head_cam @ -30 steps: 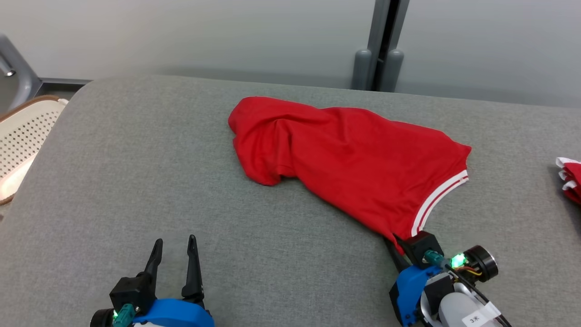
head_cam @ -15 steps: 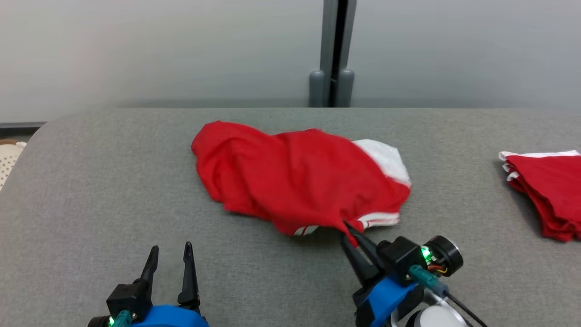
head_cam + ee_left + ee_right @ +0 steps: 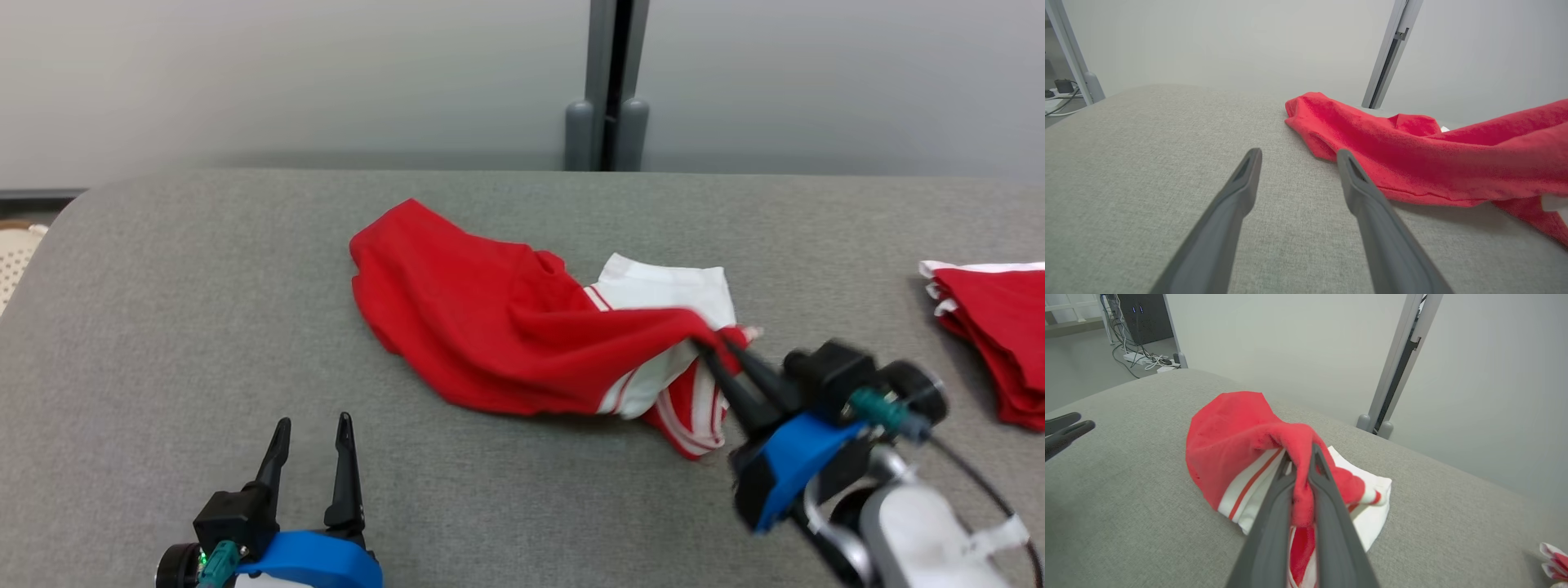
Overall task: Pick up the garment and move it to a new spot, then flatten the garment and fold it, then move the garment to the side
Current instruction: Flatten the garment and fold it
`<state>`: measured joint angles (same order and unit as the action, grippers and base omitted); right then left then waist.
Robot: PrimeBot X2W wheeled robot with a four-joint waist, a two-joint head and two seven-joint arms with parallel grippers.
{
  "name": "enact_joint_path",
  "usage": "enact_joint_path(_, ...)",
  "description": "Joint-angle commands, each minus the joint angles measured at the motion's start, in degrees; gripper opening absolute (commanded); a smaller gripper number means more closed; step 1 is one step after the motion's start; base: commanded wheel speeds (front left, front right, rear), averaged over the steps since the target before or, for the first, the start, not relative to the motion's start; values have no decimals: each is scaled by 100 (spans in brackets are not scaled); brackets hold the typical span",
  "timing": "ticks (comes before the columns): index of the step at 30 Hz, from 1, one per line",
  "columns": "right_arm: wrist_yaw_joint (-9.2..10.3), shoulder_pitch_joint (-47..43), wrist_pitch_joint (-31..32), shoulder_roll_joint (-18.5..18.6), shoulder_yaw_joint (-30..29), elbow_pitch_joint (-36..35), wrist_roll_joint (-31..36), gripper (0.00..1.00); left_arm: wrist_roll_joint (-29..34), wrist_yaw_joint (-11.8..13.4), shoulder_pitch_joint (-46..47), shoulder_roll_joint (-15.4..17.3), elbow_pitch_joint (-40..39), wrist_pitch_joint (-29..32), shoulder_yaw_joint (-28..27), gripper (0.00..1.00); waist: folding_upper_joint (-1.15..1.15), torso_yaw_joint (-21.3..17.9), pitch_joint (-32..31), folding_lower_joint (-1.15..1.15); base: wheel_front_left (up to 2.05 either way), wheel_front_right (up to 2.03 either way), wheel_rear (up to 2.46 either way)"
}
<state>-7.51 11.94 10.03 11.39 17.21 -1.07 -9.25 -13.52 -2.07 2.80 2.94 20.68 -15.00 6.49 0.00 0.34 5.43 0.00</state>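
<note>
Currently: right gripper (image 3: pixel 710 345) pinches red garment (image 3: pixel 473 318), center-right | garment spreads up-left from it | left gripper (image 3: pixel 314 420) parted, empty, lower left

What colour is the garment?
The garment is red with white striped trim, clearest in the right wrist view.

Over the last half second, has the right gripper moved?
Yes. The right gripper, shut on the garment, has gone up, with hardly any sideways movement.
</note>
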Motion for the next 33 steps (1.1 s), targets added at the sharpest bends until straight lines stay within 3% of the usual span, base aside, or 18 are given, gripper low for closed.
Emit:
enact_joint_path(1, 3, 197, -29, 75, -112, 191, -28, 0, 12, -12, 86, -5, 3, -26, 24, 100, 0, 129, 119, 0, 0, 0, 0)
enact_joint_path(7, 3, 1335, -421, 161, -836, 2019, -42, 0, -43, -31, 251, -7, 29, -26, 127, 100, 0, 406, 381, 0, 0, 0, 0)
enact_joint_path(9, 2, 1831, -751, 69, -1141, 2903, 92, 0, -63, -10, 313, -7, 29, -26, 212, 100, 0, 513, 487, 0, 0, 0, 0)
enact_joint_path(12, 3, 2256, -1106, -19, -1407, 3639, 224, 0, -70, 13, 358, -7, 30, -26, 236, 100, 0, 545, 550, 0, 0, 0, 0)
enact_joint_path(13, 3, 2389, -1259, -35, -1522, 3850, 293, 13, -56, 22, 358, -8, 42, -26, 239, 100, 0, 544, 565, 0, 0, 0, 0)
enact_joint_path(14, 3, 2505, -1420, -55, -1617, 4041, 395, 49, -43, 29, 358, -8, 44, -26, 250, 100, 0, 540, 574, 0, 0, 0, 0)
enact_joint_path(15, 2, 2591, -1548, -91, -1664, 4234, 520, 100, -35, 29, 369, -8, 55, -26, 249, 100, 0, 531, 576, 0, 0, 0, 0)
enact_joint_path(23, 2, 2481, -2356, -433, -1556, 4912, 816, 100, 8, 1, 260, -7, 102, -26, 233, 100, 0, 257, 365, 0, 0, 0, 0)
enact_joint_path(33, 2, 1820, -2430, -623, -840, 4967, 627, 100, 84, -32, 199, -6, 49, -26, 177, 100, 0, -134, 310, 0, 0, 0, 0)
